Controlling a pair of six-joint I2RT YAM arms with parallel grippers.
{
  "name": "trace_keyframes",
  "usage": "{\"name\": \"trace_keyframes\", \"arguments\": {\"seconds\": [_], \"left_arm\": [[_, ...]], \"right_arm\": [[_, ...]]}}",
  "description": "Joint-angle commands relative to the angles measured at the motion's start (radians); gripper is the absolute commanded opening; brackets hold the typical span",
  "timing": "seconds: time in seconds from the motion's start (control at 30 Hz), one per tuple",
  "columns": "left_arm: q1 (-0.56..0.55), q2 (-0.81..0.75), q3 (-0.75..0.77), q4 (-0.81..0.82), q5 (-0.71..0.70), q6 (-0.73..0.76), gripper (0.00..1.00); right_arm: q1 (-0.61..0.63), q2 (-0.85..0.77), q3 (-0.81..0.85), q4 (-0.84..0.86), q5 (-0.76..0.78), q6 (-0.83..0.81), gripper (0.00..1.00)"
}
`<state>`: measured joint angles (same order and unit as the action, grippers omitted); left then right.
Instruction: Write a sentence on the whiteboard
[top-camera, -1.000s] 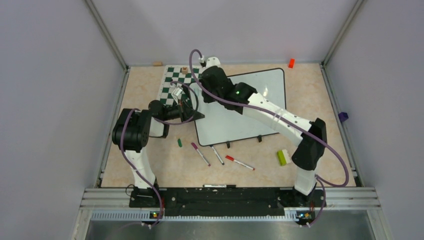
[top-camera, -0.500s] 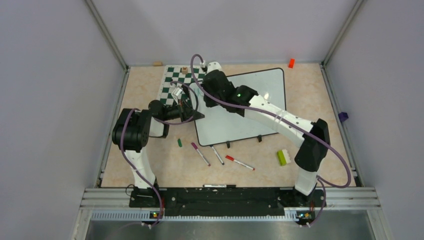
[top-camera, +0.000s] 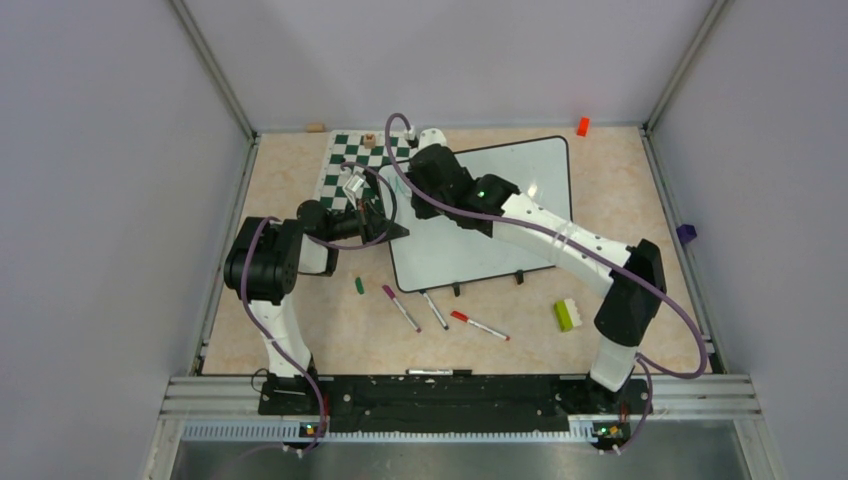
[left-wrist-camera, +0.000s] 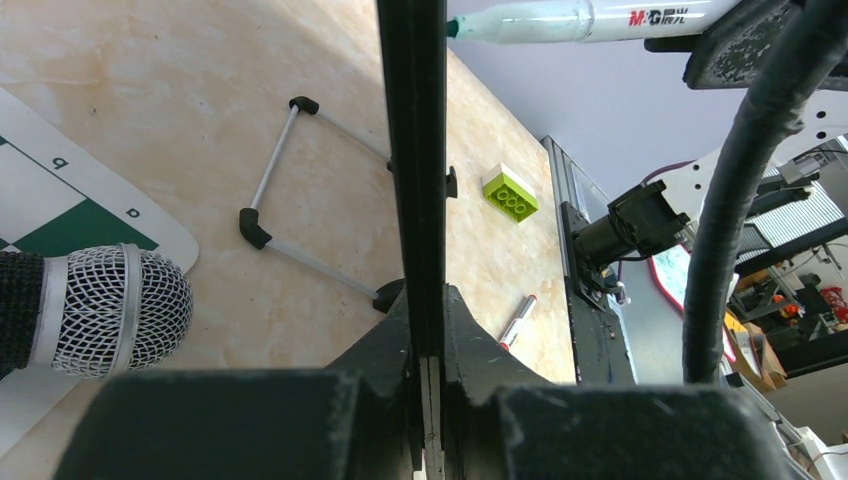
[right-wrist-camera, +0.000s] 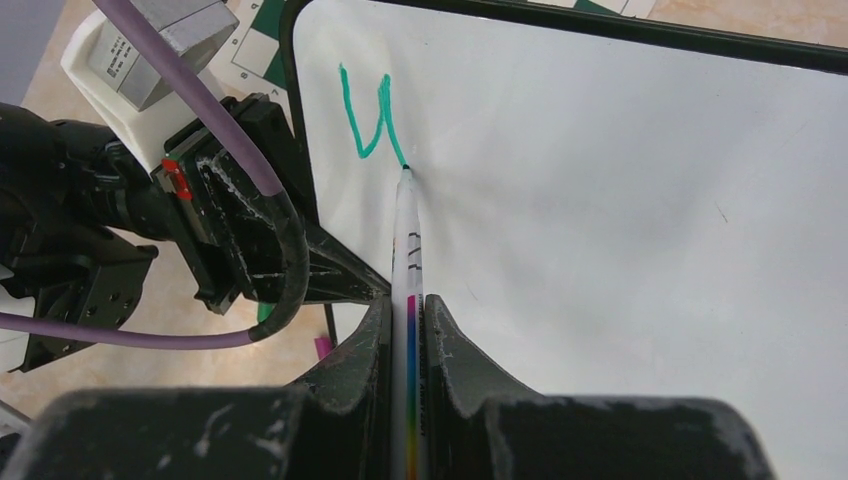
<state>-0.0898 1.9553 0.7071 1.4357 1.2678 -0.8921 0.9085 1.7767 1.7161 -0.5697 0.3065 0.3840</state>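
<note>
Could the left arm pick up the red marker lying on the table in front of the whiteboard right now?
Probably not yet: the left gripper is shut on the edge of the whiteboard and would have to let go first. The red marker itself lies in the open, nothing covering it.

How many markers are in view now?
4. Three lie on the table before the whiteboard: magenta, dark, red. The right gripper holds the fourth marker. A pale stick at the near rail may be another.
</note>
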Motion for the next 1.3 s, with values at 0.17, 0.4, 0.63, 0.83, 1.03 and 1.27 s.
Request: {"name": "trace_keyframes", "arguments": {"seconds": [0.17,0.4,0.63,0.83,1.03,1.27], "left_arm": [[0.005,-0.010,0.034,0.116,-0.009,0.040,0.00],[0.005,-0.009,0.036,0.115,-0.008,0.040,0.00],[0.005,-0.010,0.036,0.114,-0.006,0.040,0.00],[0.005,-0.009,0.036,0.120,-0.005,0.037,0.00],[0.005,-0.007,0.035,0.132,-0.003,0.029,0.00],[0.005,-0.004,0.035,0.146,-0.003,0.019,0.00]], "right_arm": [[-0.049,0.034,0.110,-0.004,0.040,-0.036,0.00],[-0.061,0.066,0.165,-0.022,0.017,-0.052,0.00],[-0.066,-0.006,0.139,-0.015,-0.015,-0.067,0.00],[-0.090,-0.123,0.067,0.040,-0.066,-0.085,0.00],[-0.094,-0.229,-0.077,0.148,-0.036,-0.094,0.00],[-0.093,-0.353,-0.294,0.326,-0.067,-0.094,0.00]]}}
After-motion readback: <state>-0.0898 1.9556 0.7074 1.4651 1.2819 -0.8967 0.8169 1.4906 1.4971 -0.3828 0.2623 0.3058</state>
